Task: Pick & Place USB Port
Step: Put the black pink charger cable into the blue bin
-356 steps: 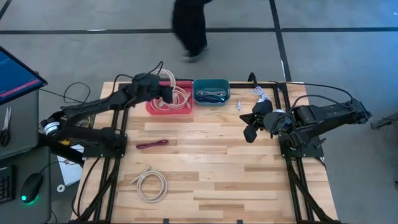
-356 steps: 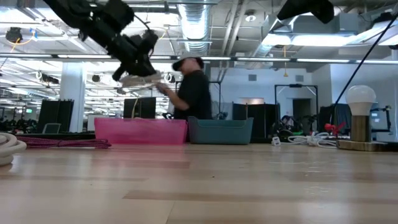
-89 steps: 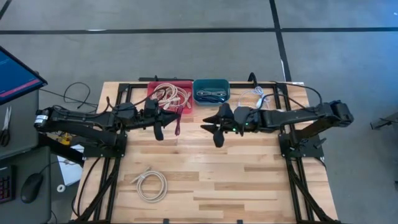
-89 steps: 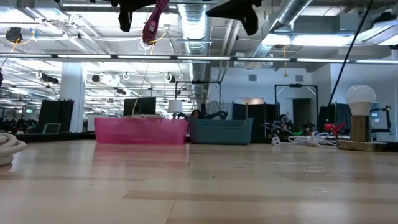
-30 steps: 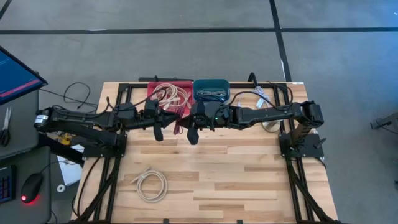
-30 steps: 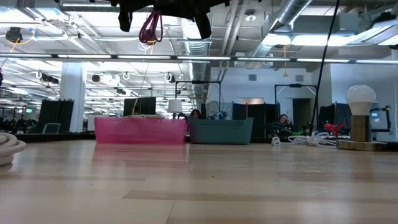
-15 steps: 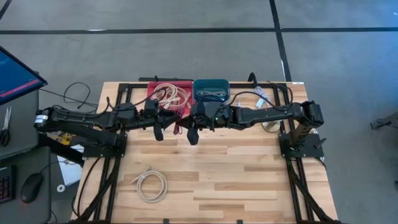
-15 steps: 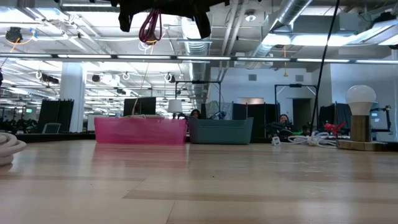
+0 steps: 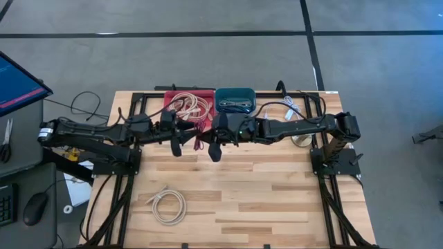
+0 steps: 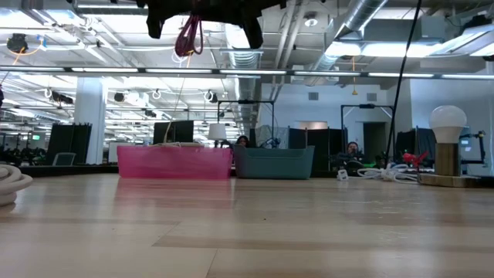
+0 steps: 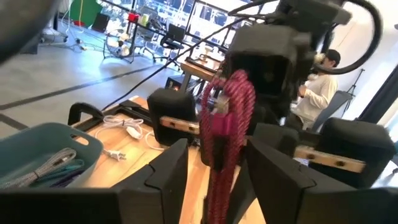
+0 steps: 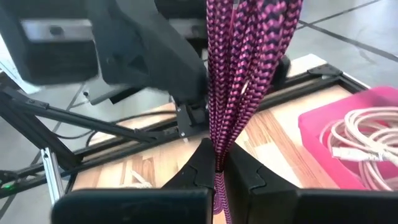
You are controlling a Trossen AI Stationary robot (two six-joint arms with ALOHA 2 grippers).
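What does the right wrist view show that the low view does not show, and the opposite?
Only the right wrist view shows the right gripper shut on the braided magenta cable, and white cables lying inside the pink bin. Only the low view shows the teal bin beside the pink bin, a bulb-shaped lamp, and a white cable coil at the table edge. Both show the magenta cable held high above the wooden table.
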